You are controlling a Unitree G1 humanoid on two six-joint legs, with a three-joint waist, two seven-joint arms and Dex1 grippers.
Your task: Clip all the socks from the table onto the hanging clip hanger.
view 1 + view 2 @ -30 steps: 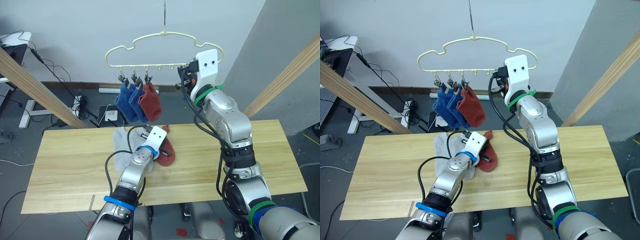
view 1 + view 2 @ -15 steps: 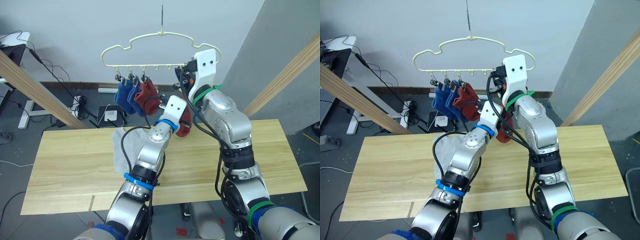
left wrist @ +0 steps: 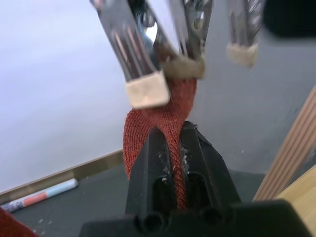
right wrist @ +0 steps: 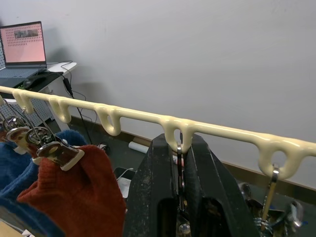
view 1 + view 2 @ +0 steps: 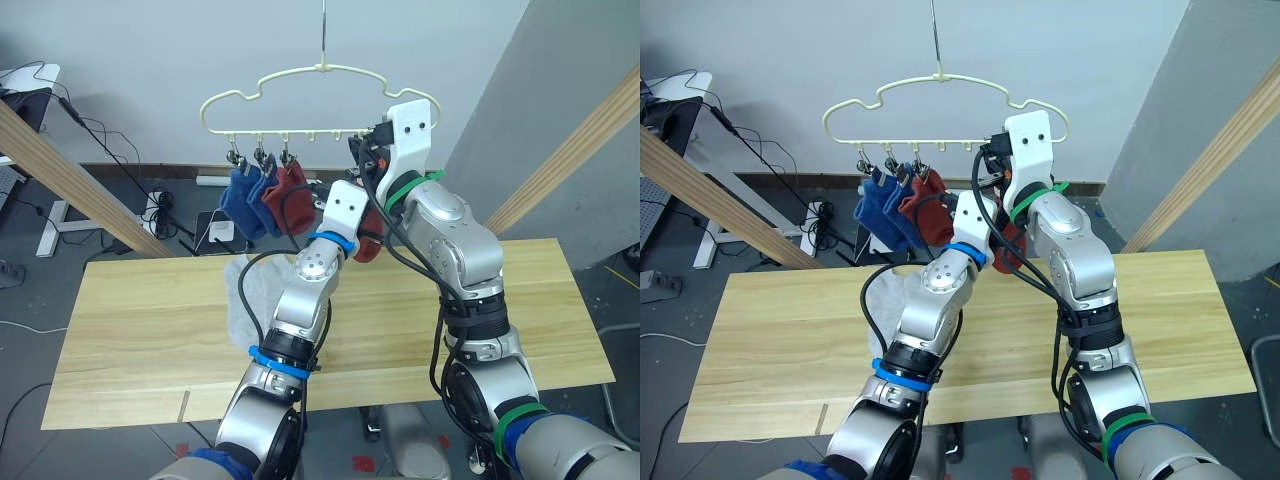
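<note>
Rust-red knit is pinched between the two black fingers of the left tool (image 3: 170, 148), which is clamped on a rust red sock (image 3: 165, 121) raised up to the clip hanger (image 5: 320, 100). In the left wrist view the sock's upper edge sits right at the metal clips (image 3: 148, 59) just beyond the fingertips, touching the cream-tipped jaws; whether a clip has bitten on it I cannot tell. From the head views this held sock (image 5: 368, 240) hangs between the two arms, just under the hanger's bar.

The right tool (image 4: 178, 148) is up at the hanger bar, its fingers closed together around the thin metal stem of a clip (image 4: 178, 163) that hangs from one of the bar's cream loops. Beside that tool, further along the bar, another rust red sock (image 4: 74, 192) hangs from its clip, with blue socks (image 4: 19, 173) past it.

In the head views two blue socks (image 5: 243, 200) and the hanging rust red sock (image 5: 285, 200) dangle side by side from the clips on the hanger's left part. Below the left tool, a light grey sock (image 5: 250, 295) lies flat on the wooden worktop (image 5: 130, 320), partly hidden by the left arm
</note>
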